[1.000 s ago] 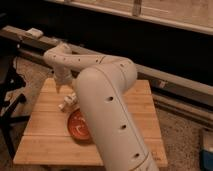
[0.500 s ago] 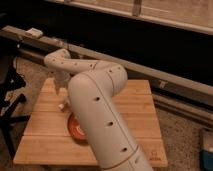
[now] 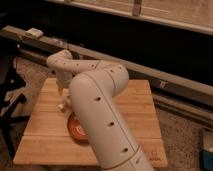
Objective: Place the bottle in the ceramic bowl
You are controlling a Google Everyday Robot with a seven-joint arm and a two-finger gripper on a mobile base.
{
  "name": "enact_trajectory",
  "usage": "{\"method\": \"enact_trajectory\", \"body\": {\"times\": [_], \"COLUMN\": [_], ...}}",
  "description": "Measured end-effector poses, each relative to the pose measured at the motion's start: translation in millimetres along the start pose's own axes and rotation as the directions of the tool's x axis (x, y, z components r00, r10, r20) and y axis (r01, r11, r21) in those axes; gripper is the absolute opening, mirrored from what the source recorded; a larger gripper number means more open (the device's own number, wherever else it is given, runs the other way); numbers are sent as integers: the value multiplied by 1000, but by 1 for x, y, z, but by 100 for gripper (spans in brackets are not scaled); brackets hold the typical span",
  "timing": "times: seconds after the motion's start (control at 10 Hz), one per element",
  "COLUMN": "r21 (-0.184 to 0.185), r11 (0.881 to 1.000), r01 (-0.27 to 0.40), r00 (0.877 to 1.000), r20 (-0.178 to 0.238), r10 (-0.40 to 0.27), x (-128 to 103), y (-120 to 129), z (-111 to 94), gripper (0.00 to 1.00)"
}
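While the thick white robot arm (image 3: 100, 115) is rising from the bottom edge and folding back at its elbow toward the left, its hand (image 3: 63, 95) is hanging from the wrist over the left part of the pale slatted wooden worktop (image 3: 142, 110). The hand is standing partly open, not clamped on anything.

A tiny stubby whitish bottle (image 3: 61, 106) is showing just below the hand, over the worktop's left side. Whether the hand is touching it cannot be told.

The round orange-red ceramic bowl (image 3: 75, 129) is sitting on the worktop just to the near right of the bottle. The arm's broad link is covering the bowl's right part, so only the left portion with a pale swirl is showing. The bottle is lying outside the bowl, near its far left rim.

Small dark round holes are dotting the arm's shell. Behind the worktop a long grey rail (image 3: 175, 87) is running diagonally across the dark background, and a small pale box (image 3: 35, 33) is resting near its far left end. A black stand (image 3: 11, 100) is standing to the left of the worktop on the speckled floor (image 3: 185, 125), and a blue object (image 3: 208, 150) is peeking in at the right edge.
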Motion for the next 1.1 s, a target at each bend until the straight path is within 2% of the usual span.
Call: {"method": "enact_trajectory", "body": {"times": [0.4,0.9,1.1], "r21": [39,43,59], "r11": [999,999,998], "r01": [-10,-11,-18], "r00": [1000,999,999], "r20": [-16,-33,-41], "r10": [10,13,20], "x": [1,-6,-8], "y": [-6,1,1], "z": [3,10,16], "gripper": [65,65,65]}}
